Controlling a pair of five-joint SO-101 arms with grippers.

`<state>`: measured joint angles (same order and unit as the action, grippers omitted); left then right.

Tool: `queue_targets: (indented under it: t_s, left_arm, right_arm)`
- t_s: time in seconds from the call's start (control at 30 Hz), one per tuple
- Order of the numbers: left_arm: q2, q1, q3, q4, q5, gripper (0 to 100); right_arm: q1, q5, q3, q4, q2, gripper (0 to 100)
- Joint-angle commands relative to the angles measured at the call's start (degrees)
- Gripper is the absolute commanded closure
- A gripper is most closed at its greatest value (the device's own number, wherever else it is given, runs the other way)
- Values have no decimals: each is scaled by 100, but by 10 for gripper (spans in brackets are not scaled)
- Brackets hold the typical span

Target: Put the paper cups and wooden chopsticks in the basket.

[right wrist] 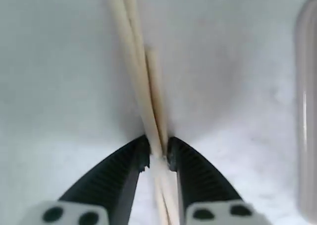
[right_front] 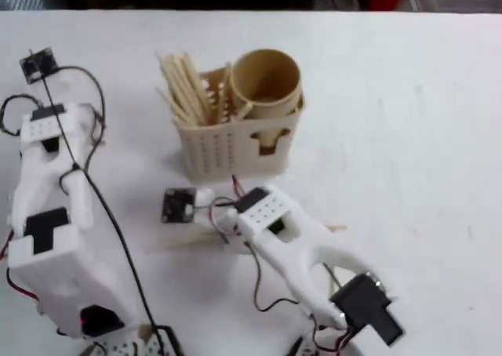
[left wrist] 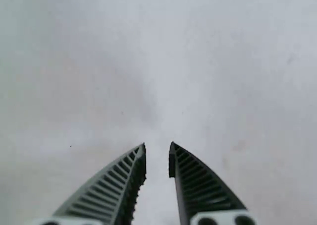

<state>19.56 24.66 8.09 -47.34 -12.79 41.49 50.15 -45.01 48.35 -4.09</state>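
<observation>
Cream basket holds a tilted paper cup and standing chopsticks; loose chopsticks lie flat nearby.

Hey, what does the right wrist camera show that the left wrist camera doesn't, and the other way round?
Right wrist view: the right claw shut on wooden chopsticks that lie along the white table, plus a pale blurred shape at one edge that I cannot identify. Left wrist view: the left claw, slightly open with nothing in it. Shared: the white table under each claw.
</observation>
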Motion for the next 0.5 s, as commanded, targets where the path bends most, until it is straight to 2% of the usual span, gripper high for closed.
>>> queue_targets:
  t_s: [0.0, 0.27, 0.47]
  left_arm:
    - [-13, 57, -255, 105, -35, 906]
    - [-13, 57, -255, 105, -26, 906]
    - [-13, 57, -255, 105, -26, 906]
  right_arm:
    - [-189, 9, 141, 66, -145, 982]
    - [-400, -536, 1108, 1279, -2299, 982]
    - [-400, -1037, 1890, 1613, -3925, 982]
